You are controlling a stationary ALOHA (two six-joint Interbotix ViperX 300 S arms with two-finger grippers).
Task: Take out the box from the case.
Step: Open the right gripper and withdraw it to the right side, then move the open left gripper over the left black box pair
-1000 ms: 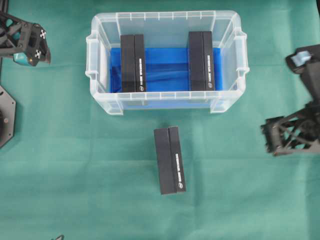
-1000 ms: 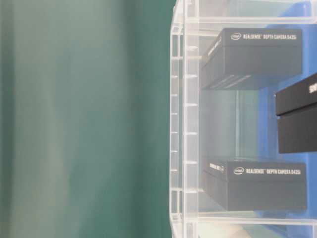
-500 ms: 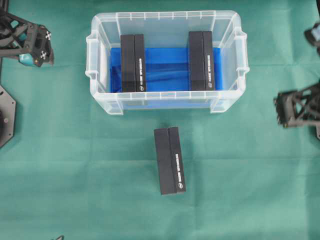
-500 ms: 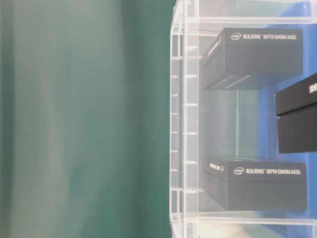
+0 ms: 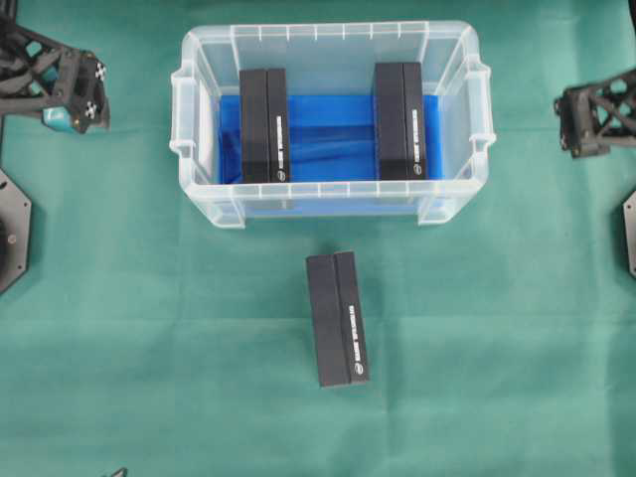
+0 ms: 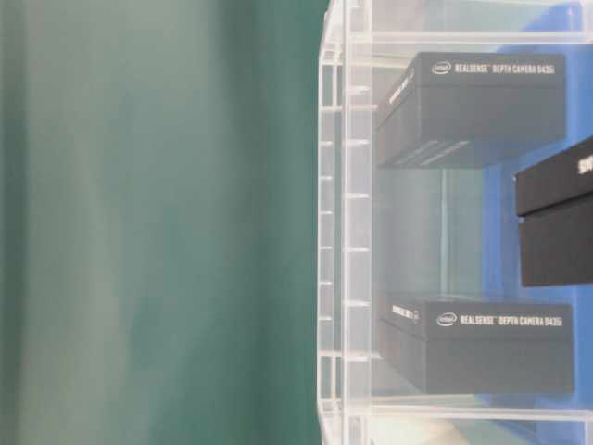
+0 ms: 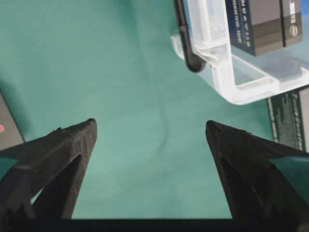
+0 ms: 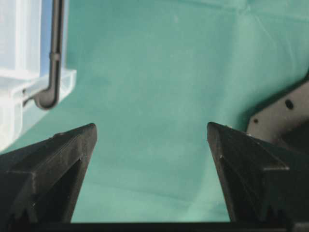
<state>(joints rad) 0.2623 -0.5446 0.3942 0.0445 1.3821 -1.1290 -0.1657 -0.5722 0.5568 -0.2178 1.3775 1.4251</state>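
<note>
Case sits upper centre of the overhead view on the green worktop; two black boxes stand inside on blue cloth, left box and right box; a third box already lies outside, lower centre. Left gripper at upper left and right gripper at right edge both hang released, fingers spread, holding nothing, well apart from the case. Judgement: pick one inner box, come straight down over it, straddle its narrow width, clear the rim before closing.
</note>
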